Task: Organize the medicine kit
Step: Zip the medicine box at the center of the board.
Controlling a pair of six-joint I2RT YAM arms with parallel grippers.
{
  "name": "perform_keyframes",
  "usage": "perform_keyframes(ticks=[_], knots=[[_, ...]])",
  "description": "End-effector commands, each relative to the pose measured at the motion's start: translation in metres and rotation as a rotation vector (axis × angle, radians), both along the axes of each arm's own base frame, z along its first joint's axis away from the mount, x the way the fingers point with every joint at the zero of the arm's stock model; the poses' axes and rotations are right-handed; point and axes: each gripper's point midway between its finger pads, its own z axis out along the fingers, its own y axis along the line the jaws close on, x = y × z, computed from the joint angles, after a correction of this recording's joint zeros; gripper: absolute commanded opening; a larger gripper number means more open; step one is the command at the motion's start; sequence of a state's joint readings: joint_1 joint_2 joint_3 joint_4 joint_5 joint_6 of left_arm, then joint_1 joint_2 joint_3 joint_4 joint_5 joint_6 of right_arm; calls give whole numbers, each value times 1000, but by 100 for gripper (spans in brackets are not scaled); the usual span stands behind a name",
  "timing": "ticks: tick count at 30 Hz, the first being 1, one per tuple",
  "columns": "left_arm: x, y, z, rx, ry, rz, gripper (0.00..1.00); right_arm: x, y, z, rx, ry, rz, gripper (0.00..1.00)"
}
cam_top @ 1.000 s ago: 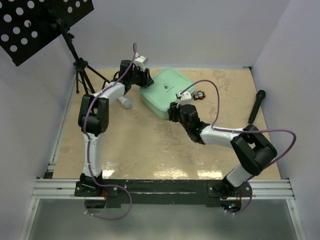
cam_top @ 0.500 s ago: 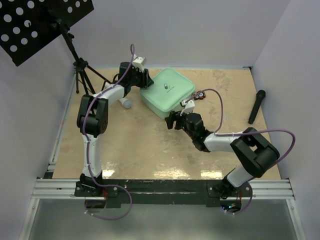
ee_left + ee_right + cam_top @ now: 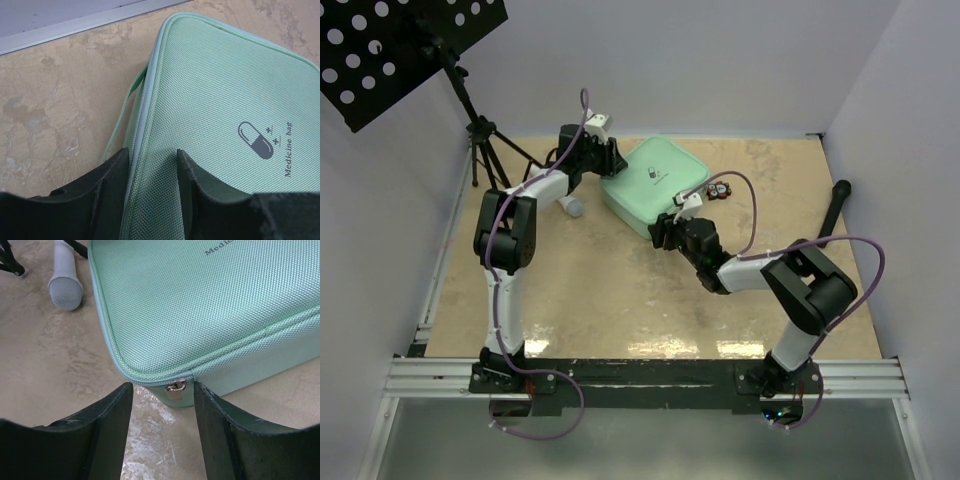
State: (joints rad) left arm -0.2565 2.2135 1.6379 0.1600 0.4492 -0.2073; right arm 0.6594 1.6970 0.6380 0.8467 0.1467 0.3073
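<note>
The kit (image 3: 655, 182) lies upper centre of the top view. The left gripper (image 3: 152, 160) clamps its far rim, likely to steady it, while the right gripper (image 3: 162, 389) stands open astride the zip pull (image 3: 176, 386), apparently lining up a pinch.

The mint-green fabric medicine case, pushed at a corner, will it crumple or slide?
The mint-green woven-fabric medicine case probably keeps its boxy shape: its edges look padded and crisp. Lying flat, it should slide over the smooth beige tabletop rather than tip.
</note>
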Motion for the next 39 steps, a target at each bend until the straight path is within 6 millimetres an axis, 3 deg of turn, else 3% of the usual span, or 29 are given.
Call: perform_keyframes(ticks=[1,9,17,30,39], knots=[[-11,-13,20,-22,-20,-48,47,18,2,23,8,-67,-18,55],[-11,-14,21,-24,-19,-52,46,20,-2,6,-23,-29,-31,50],[-12,-14,17,-21,-12,-58,46,22,-1,0,-24,-13,-38,32],[-12,-14,16,-20,-12,-60,46,24,-3,2,-16,-13,-50,17],[-12,-15,17,-24,-12,-61,46,23,-4,4,-13,-14,-54,0]])
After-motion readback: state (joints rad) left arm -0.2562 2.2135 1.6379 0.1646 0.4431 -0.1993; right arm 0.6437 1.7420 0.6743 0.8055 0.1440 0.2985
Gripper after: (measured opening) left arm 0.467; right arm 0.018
